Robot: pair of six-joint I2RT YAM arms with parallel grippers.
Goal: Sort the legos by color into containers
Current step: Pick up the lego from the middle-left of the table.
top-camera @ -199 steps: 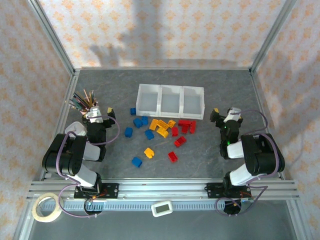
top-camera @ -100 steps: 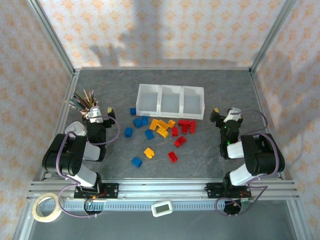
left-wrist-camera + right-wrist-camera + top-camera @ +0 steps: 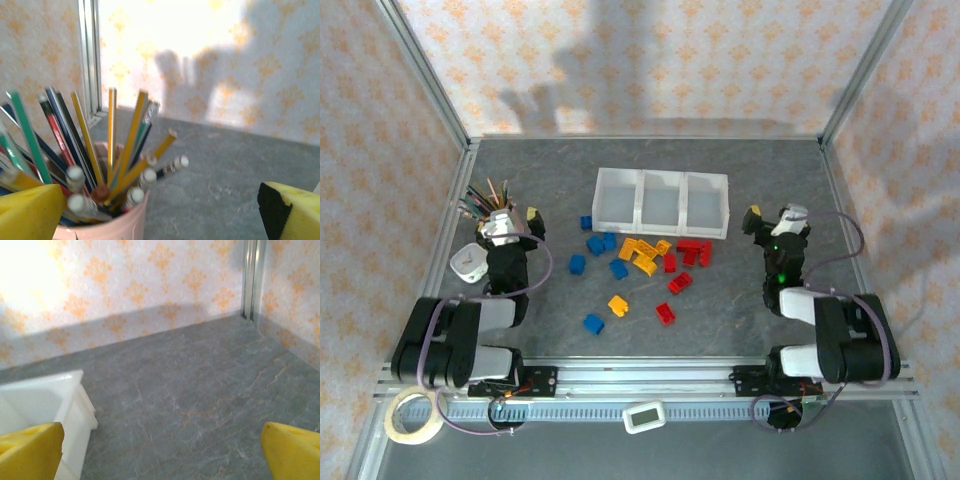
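**Now: sorting not yet begun, both arms standing off**

Seemingly the first pick is the step in hand, since every brick lies loose on the grey stone-look table point(image 3: 720, 300). At the far left, the left gripper point(image 3: 512, 221) point(image 3: 160, 215) hovers with its yellow-padded fingers spread wide and nothing between them, facing the pink cup of pencils point(image 3: 486, 204) point(image 3: 102, 227). To its right lie the small blue plastic bricks point(image 3: 597, 245), then the yellow-orange bricks point(image 3: 640, 255), then the red bricks point(image 3: 688, 253), all just in front of the low translucent-white plastic tray point(image 3: 662, 174) point(image 3: 67, 390) of three square compartments, which hold no brick that I can see. Farthest right, the right gripper point(image 3: 773, 219) point(image 3: 160, 452) is likewise spread and empty, near the tray's right end.

Next, I judge, one arm must swing inward and descend over a single brick, the blue for the left arm or the red for the right.
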